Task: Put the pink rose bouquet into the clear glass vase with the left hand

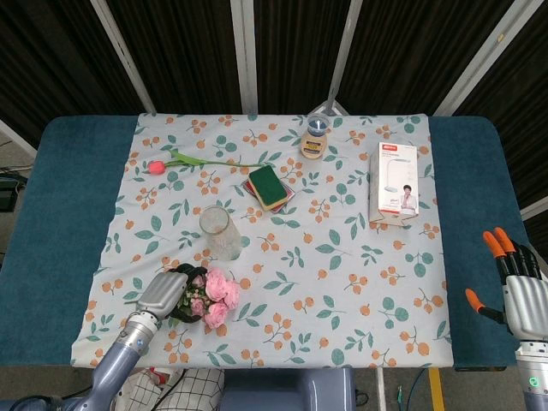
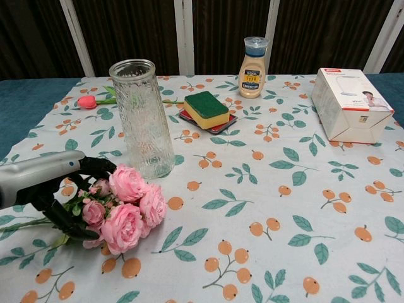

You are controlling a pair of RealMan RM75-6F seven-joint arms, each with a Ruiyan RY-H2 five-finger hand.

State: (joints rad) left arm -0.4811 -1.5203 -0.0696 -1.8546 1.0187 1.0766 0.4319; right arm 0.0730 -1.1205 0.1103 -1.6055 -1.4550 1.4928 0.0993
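left hand [image 2: 60,189] fingers wrapped round rose bouquet [image 2: 123,208] stems | bouquet lying on table [image 1: 68,197], just in front of upright glass vase [image 2: 142,120] | right hand [image 1: 518,291] empty, fingers spread, at table's edge

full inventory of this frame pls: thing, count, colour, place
tablecloth: 1, white with leaf and orange print, over the blue table
glass vase: 1, clear, upright, left of centre
rose bouquet: 1, pink, lying front left
single flower: 1, pink-red, lying back left
sponge: 1, green and yellow, on a red tray
bottle: 1, beige, back centre
box: 1, white, right
left robot hand: fingers around the bouquet stems
right robot hand: orange tips, off the cloth, holding nothing
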